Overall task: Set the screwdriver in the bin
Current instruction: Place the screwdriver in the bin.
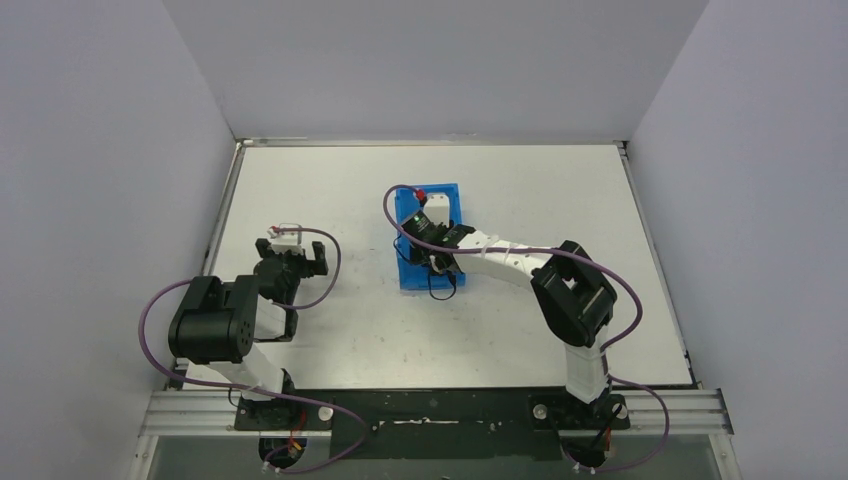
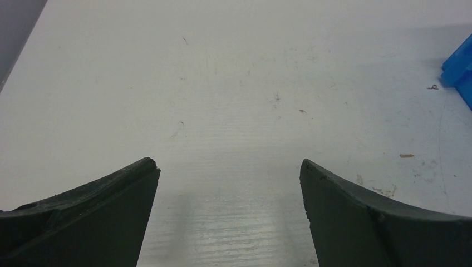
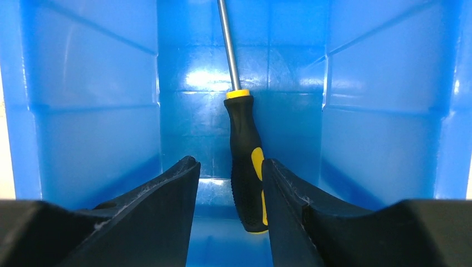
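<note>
The blue bin [image 1: 455,190] stands mid-table; a corner shows in the left wrist view [image 2: 461,64]. My right gripper [image 1: 437,250] reaches down into it. In the right wrist view the screwdriver [image 3: 244,144], with a black-and-yellow handle and a thin shaft, lies on the floor of the bin [image 3: 94,78], shaft pointing away. My right gripper [image 3: 230,162] is open around the handle: the right finger is against it and there is a gap on the left. In the top view the arm hides the screwdriver. My left gripper [image 1: 293,265] is open and empty over bare table [image 2: 230,167].
Grey walls close the table on the left, back and right. Purple cables loop from both arms, one arching over the bin's far end [image 1: 395,205]. Small specks of debris [image 2: 407,156] lie on the white table top near the left gripper.
</note>
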Controlling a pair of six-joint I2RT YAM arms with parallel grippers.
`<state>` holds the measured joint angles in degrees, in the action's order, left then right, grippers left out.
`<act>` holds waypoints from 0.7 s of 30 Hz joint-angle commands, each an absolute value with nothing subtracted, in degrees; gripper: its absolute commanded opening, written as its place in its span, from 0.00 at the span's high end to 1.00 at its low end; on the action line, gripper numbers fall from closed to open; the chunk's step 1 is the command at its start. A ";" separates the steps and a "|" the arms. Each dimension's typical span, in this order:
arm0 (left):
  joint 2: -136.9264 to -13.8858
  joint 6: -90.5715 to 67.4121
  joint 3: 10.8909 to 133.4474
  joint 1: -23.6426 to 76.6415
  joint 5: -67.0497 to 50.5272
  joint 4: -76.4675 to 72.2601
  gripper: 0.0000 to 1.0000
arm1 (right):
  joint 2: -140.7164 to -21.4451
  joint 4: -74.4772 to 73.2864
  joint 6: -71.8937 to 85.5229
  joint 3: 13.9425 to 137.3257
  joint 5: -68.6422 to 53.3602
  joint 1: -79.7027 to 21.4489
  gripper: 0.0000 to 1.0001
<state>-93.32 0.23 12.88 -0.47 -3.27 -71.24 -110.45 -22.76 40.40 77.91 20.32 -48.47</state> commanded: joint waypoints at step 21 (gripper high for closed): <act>-92.41 0.32 13.38 -0.40 -3.16 -72.02 0.03 | -104.89 -34.98 36.89 94.54 24.46 -49.00 0.55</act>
<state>-93.32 0.25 12.88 -0.47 -3.27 -71.24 -108.51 -30.83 38.81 89.27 22.17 -48.47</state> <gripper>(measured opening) 0.971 0.451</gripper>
